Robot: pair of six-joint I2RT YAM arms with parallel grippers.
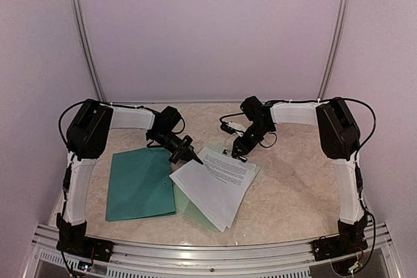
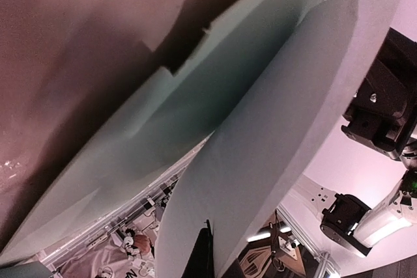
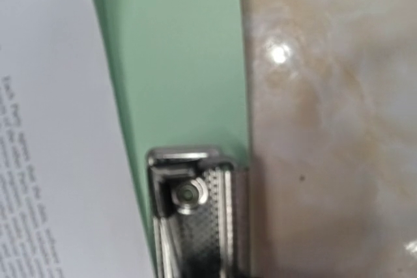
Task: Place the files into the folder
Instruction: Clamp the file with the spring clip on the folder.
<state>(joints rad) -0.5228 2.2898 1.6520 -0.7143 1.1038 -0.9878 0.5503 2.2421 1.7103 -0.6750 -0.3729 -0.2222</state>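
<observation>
Closed tight, the left gripper (image 1: pixel 193 157) is pointing its dark fingertips at the far left part of the files (image 1: pixel 218 183). Whether any paper edge is pinched between them I cannot tell. Its wrist camera is looking along slanted white paper at very close range.

Across from it, the right gripper (image 1: pixel 237 153) is hanging low over the far end of the paper stack, and its jaws are standing nearly closed. Its camera is looking straight down on a metal clip (image 3: pixel 195 206) fixed to a pale mint clipboard (image 3: pixel 182 63), with printed paper lying to one side of it.

Closed and flat, the dark teal folder is lying on the left half of the table (image 1: pixel 287 187). The files are lying just beside it to the right, fanned slightly, on top of the clipboard, whose edge is peeking out beneath them.

Under it all, the tabletop is showing a glossy beige marble pattern and catching small glints of light. A ribbed aluminium rail (image 1: pixel 228 252) is running along the near edge between the two arm bases. Plain pale walls (image 1: pixel 208 30) are closing in the back and sides, with slim aluminium posts (image 1: pixel 85 30) rising in the back corners.
</observation>
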